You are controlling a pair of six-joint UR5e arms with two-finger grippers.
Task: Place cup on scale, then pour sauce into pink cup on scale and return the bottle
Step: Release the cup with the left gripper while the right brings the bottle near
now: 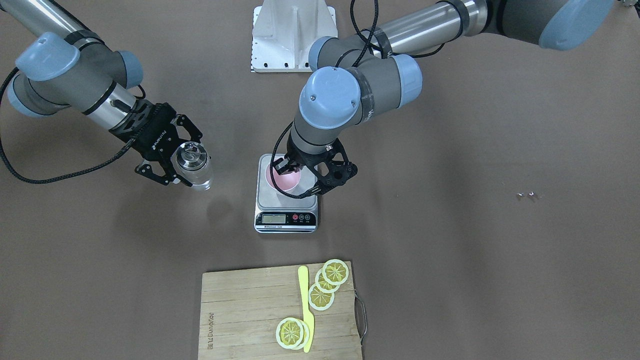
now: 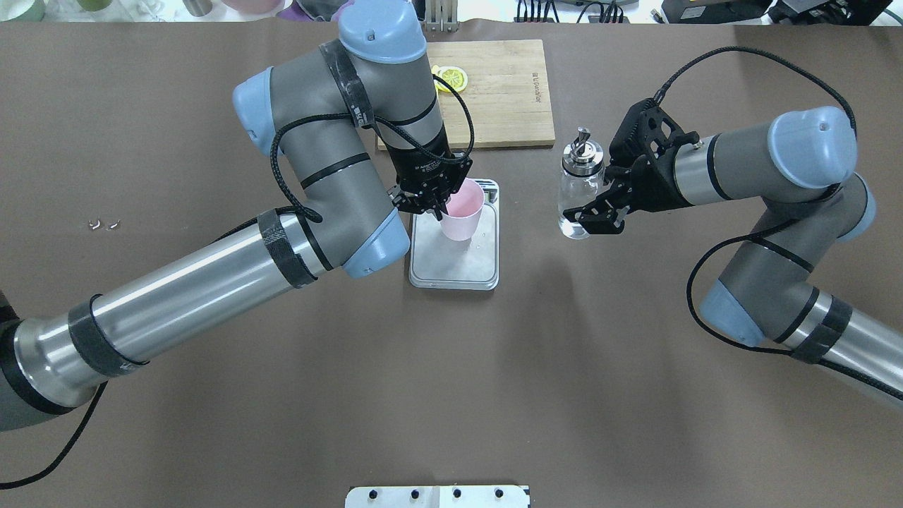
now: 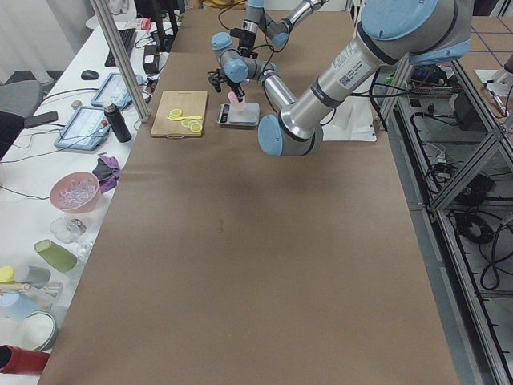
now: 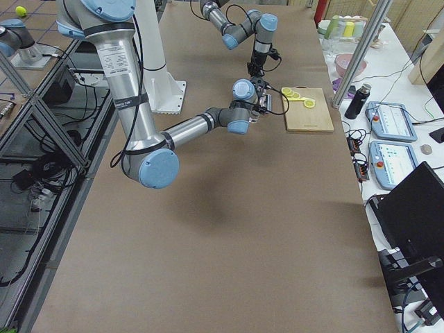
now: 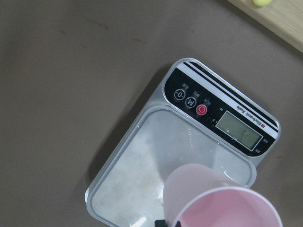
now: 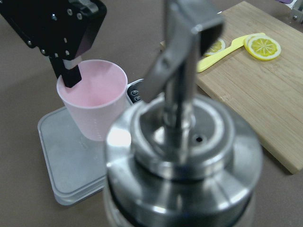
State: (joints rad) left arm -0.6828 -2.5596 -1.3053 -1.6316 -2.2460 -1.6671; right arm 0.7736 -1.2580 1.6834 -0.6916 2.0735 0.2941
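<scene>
The small clear glass bottle [image 2: 576,187] with the shiny silver spout is hard, smooth and slippery, and it could break. Its round glass middle is the best place to hold it. The right gripper [image 2: 594,217] is closed around it there and holds it up straight, well apart from the scale at its 3 o'clock. The clear watery sauce [image 1: 201,176] inside may slosh. The little pale pink cup [image 2: 462,215] is light and tips easily. The left gripper [image 2: 443,206] pinches its rim over the 12 o'clock end of the flat silver-grey kitchen scale [image 2: 451,264]. I cannot tell if the cup rests on it. The right wrist view shows one finger [image 6: 71,75] inside the cup, which the overhead view hides. The left wrist view shows the scale's screen. Farthest, at 12 o'clock, lies the wooden cutting board [image 2: 504,92]. The front view shows all its lemon slices [image 1: 320,296] and yellow knife [image 1: 305,310], mostly hidden from overhead by the left arm [image 2: 331,176].
</scene>
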